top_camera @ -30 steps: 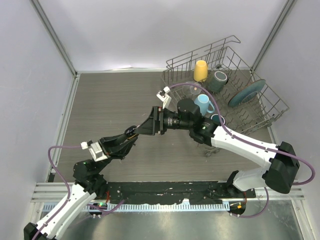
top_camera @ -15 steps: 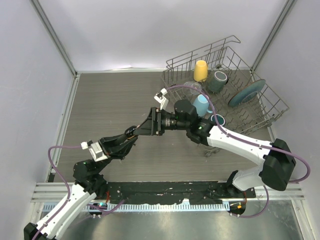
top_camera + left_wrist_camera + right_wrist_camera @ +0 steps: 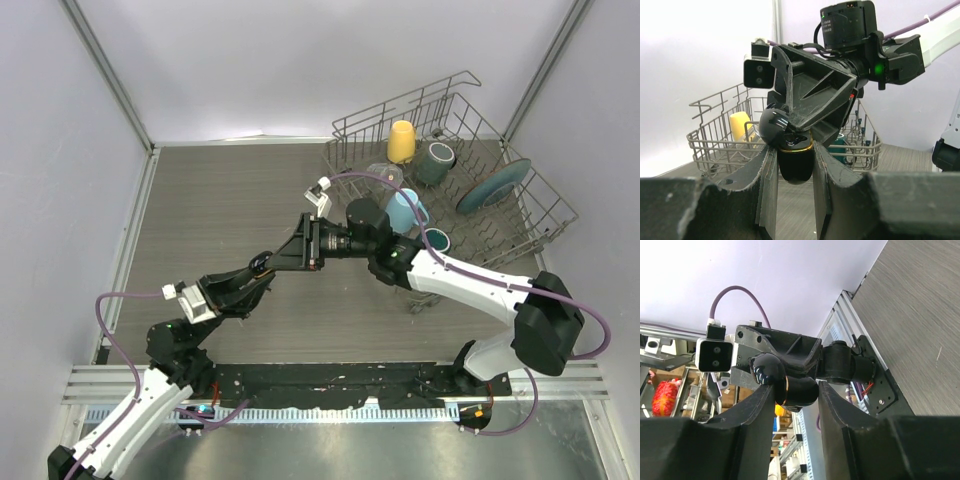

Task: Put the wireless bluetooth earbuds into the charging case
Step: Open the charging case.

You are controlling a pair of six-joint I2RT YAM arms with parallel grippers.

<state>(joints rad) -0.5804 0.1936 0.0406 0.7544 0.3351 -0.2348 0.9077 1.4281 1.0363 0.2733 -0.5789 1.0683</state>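
The charging case point(image 3: 795, 161) is glossy black with a gold rim, and its rounded lid point(image 3: 776, 127) is hinged open. My left gripper point(image 3: 794, 150) is shut on the case body and holds it above the table. My right gripper point(image 3: 796, 387) comes in from the opposite side with the case point(image 3: 801, 390) between its fingers. One finger point(image 3: 760, 400) touches the lid and the other sits against the case's end. In the top view both grippers meet at the case point(image 3: 263, 263) near the table's middle. The earbuds cannot be made out in any view.
A wire dish rack point(image 3: 540, 215) stands at the back right with a yellow cup point(image 3: 401, 141), a blue mug point(image 3: 405, 210), a dark cup point(image 3: 437, 157) and a teal plate point(image 3: 492, 186). Grey walls bound the wood-grain table point(image 3: 220, 200).
My right arm has slid slightly left toward the left gripper, and its jaws have narrowed around the case. The left gripper has held still with the case.
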